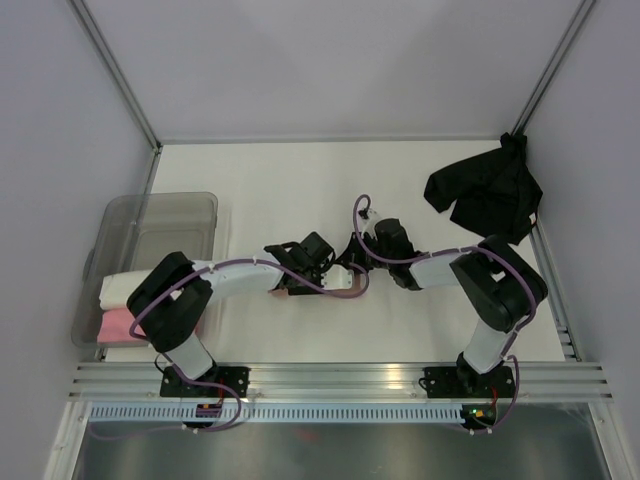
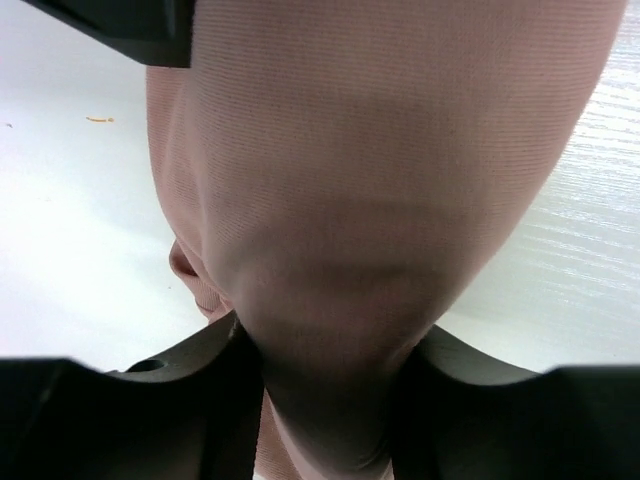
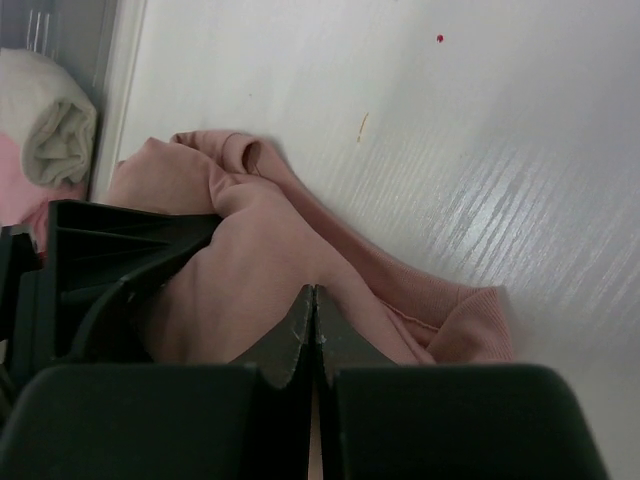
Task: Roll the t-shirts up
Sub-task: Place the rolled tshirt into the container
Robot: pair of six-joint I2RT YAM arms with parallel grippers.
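- my two grippers meet on one salmon-pink t-shirt (image 3: pixel 260 260), bunched on the table (image 1: pixel 300 180) between them.
- my left gripper (image 2: pixel 335 400) is clamped on a thick fold of it.
- my right gripper (image 3: pixel 315 315) is pinched tight, creases of the same shirt drawn to its tips.
- one black t-shirt (image 1: pixel 485 195) lies crumpled well beyond and right of my right gripper.
- two rolls, one cream roll (image 1: pixel 122 288) and one bright pink roll (image 1: pixel 120 325), sit well left of my left gripper, at the near end of one grey bin (image 1: pixel 190 205).

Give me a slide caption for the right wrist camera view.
Right hand pinching the bunched salmon-pink t-shirt on the white table, left hand beside, cream roll beyond.
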